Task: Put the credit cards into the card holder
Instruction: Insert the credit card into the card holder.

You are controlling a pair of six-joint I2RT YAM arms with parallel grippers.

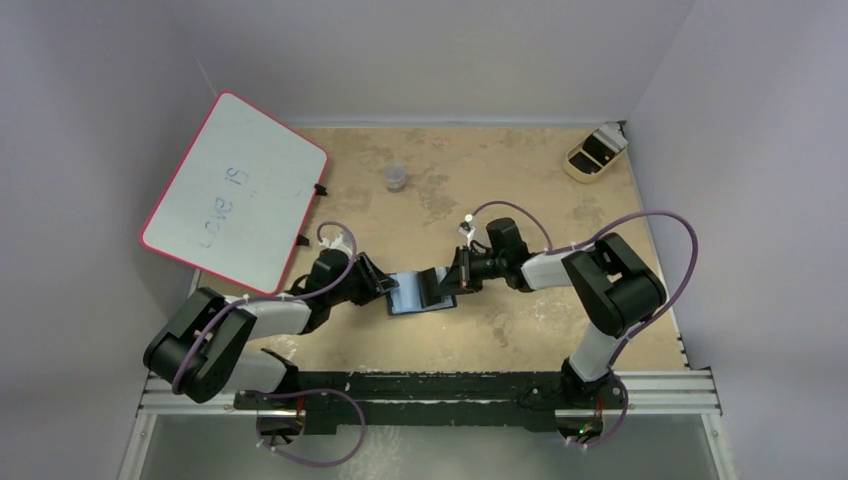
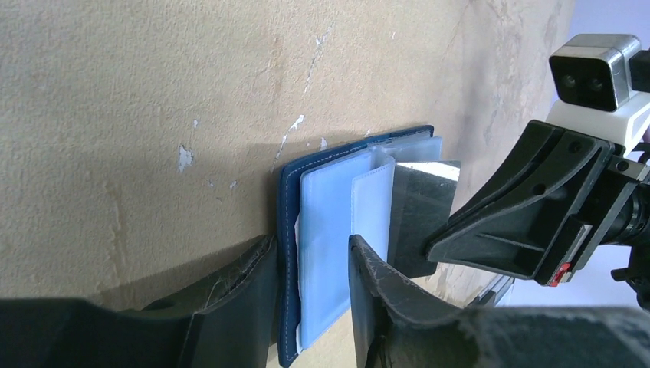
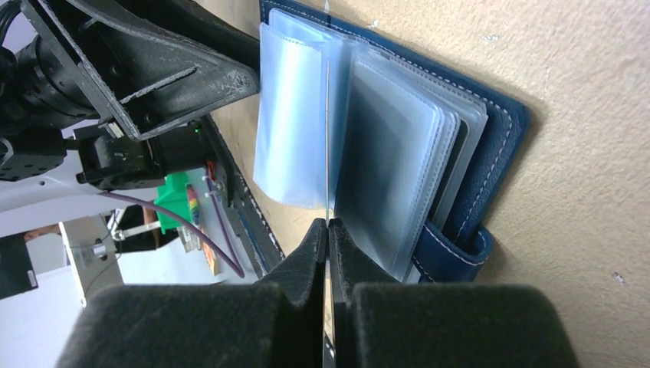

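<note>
Right wrist view: your right gripper (image 3: 328, 234) pinches a credit card (image 3: 326, 115) edge-on, poised between the card holder's (image 3: 498, 130) clear sleeves. Beyond, your left gripper (image 2: 313, 264) straddles the open holder's cover on the table (image 2: 138, 115). The card isn't seated yet; no other cards show.

Both arms stretch low toward each other, left hand (image 2: 310, 264) partly open, right hand (image 3: 327, 230) pinched tight.

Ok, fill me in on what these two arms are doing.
The left gripper straddles one side of the open card holder, which lies on the table. The right gripper is shut on a credit card, held edge-on among the holder's clear sleeves. Whether it is inside a pocket cannot be told.
</note>
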